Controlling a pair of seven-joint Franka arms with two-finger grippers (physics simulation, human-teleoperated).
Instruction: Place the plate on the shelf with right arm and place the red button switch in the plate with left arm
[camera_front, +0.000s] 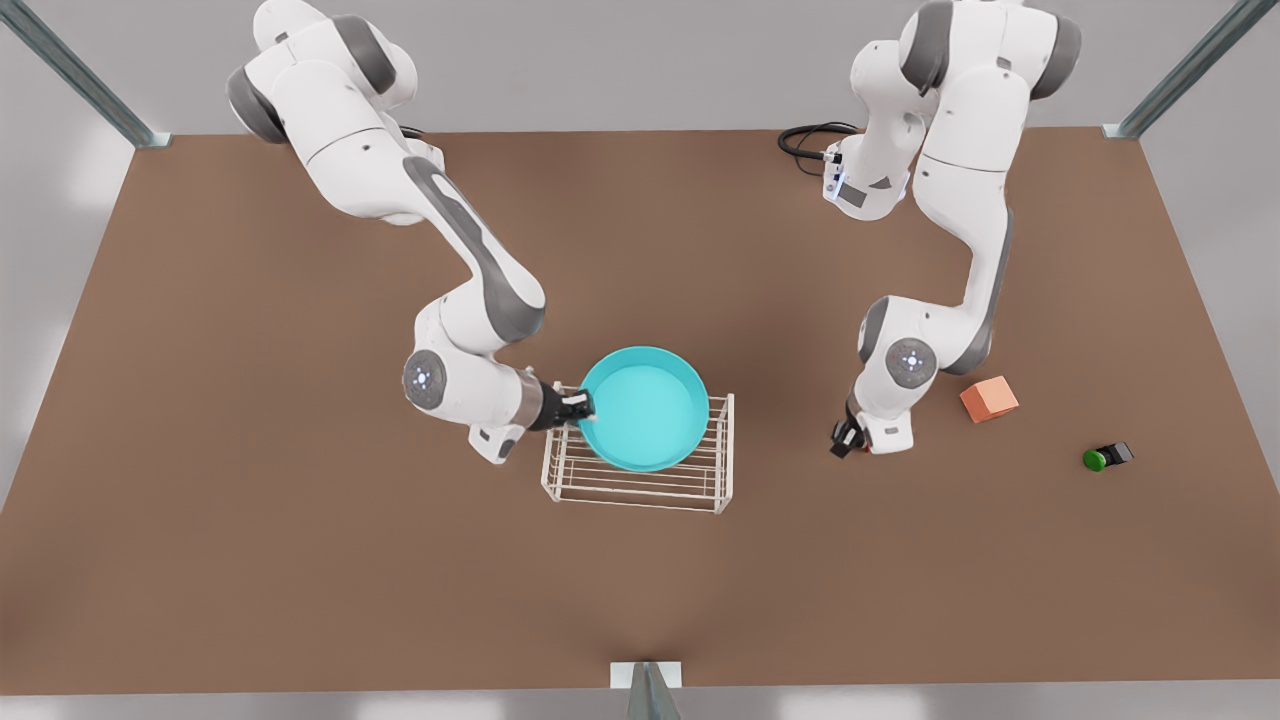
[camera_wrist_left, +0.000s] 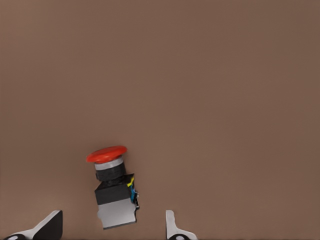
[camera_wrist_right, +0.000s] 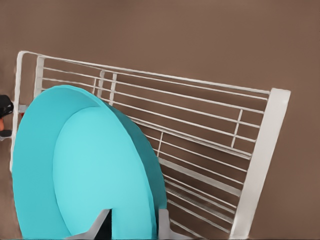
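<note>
While my right gripper (camera_front: 588, 405) pinches the rim of the plate (camera_front: 644, 408), the plate sits over the shelf (camera_front: 640, 478). My right wrist view shows my two fingers (camera_wrist_right: 163, 224) closed on the edge of the blue plate (camera_wrist_right: 85, 175), one on each side of the rim. The plate looks tilted there, and the thin white bars of the shelf (camera_wrist_right: 210, 145) run under and behind it. In the front view the plate covers most of the far part of the shelf, and the near bars are bare. The shelf stands on the brown table (camera_front: 300, 560), near the middle.

My left gripper (camera_front: 845, 440) is low over the table, on the front view's right, well apart from the shelf. In my left wrist view my fingers (camera_wrist_left: 47, 227) are spread wide, with the red button switch (camera_wrist_left: 114, 187) between them. The fingers are not touching it. The switch lies on the table with its round red cap pointing away from my gripper, and its dark body and pale end are nearer to me. It leans a little to one side. In the front view I can just see a bit of red by this gripper.

Farther off on the front view's right, an orange cube (camera_front: 989, 398) sits on the table just beside my left arm. Past that, near the table's edge, is a green switch (camera_front: 1107, 457).
</note>
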